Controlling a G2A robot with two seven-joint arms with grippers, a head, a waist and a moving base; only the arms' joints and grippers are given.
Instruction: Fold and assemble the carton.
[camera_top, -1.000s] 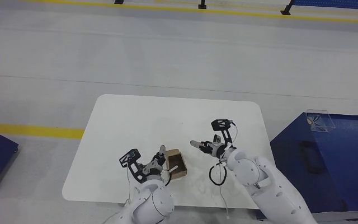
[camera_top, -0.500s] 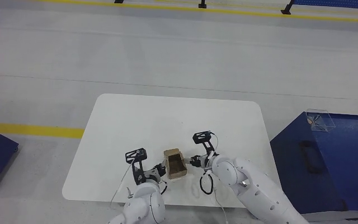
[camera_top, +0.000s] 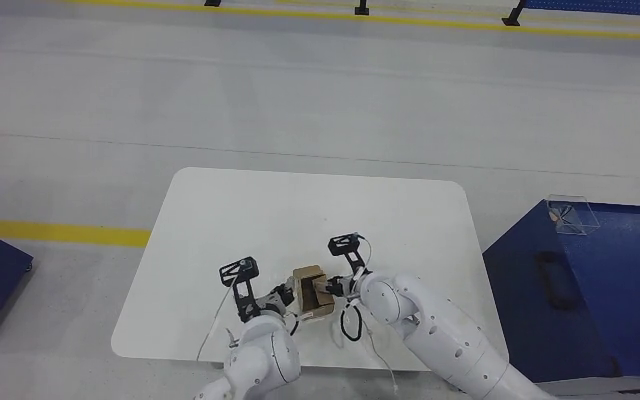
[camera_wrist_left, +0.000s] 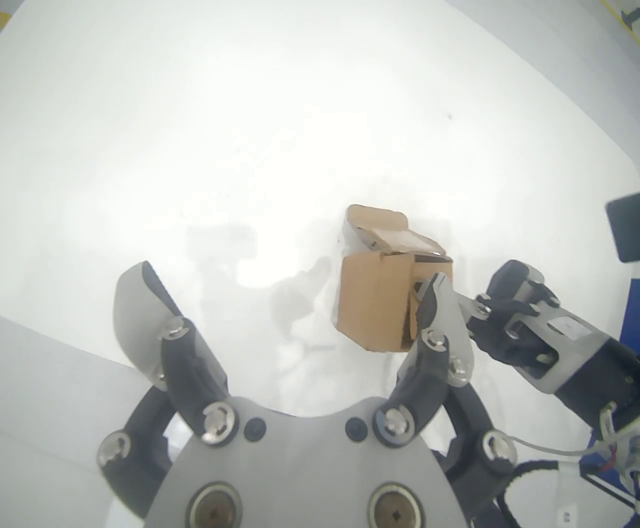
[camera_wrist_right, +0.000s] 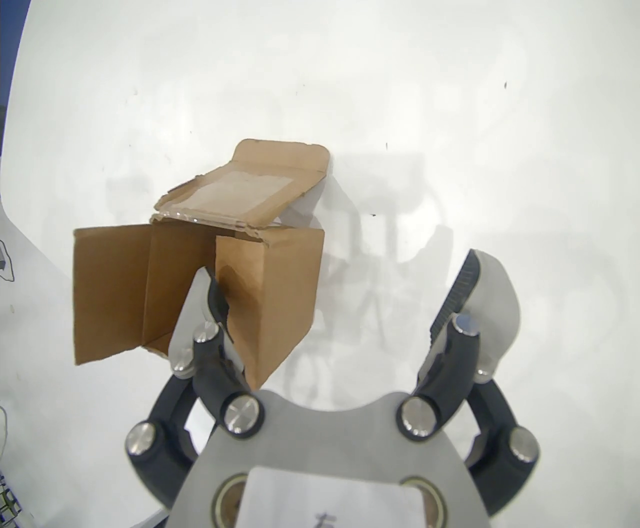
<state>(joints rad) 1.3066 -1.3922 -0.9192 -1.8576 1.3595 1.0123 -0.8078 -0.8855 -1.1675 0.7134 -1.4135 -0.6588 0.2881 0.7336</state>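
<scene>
A small brown carton (camera_top: 311, 291) stands upright near the front edge of the white table (camera_top: 250, 220). Its end is open, with one side flap (camera_wrist_right: 110, 295) spread out and a lid flap (camera_wrist_right: 250, 192) lying back. My right gripper (camera_wrist_right: 340, 295) is open. One of its fingers (camera_wrist_right: 207, 305) reaches into the open end against a carton wall (camera_wrist_right: 280, 280), while the other hangs over bare table. My left gripper (camera_wrist_left: 290, 302) is open on the carton's (camera_wrist_left: 372, 300) other side, one finger close beside it. In the top view both grippers (camera_top: 280, 297) (camera_top: 323, 289) flank the carton.
A blue cabinet (camera_top: 575, 285) with a clear holder (camera_top: 568, 214) on top stands off the table's right end. Grey floor with yellow lines surrounds the table. The far half of the table is bare.
My right gripper swung in from the table's right-middle to the carton and put a finger in its open end. The left gripper shifted to the carton's left side; the carton turned slightly.
</scene>
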